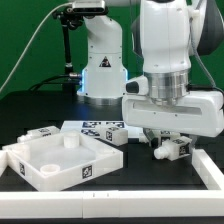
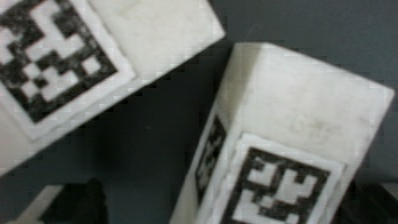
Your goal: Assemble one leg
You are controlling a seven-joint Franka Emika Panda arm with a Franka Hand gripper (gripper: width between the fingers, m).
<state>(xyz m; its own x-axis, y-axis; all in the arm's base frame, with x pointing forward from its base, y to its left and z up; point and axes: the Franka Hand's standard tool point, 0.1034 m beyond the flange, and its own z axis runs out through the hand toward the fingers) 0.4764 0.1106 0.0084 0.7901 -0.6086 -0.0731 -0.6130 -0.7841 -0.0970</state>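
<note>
My gripper hangs low over the table at the exterior view's right, fingers down around a small white tagged leg. A second white piece lies just beside it. In the wrist view the leg fills the middle, very close and blurred, with a tag on its end. Another tagged white block lies beside it. The gripper looks open: a dark finger stands apart from the leg's side. Another leg lies at the exterior view's left.
The large white tray-shaped part sits at the front left. The marker board lies behind it near the robot base. A white rail runs along the right front edge.
</note>
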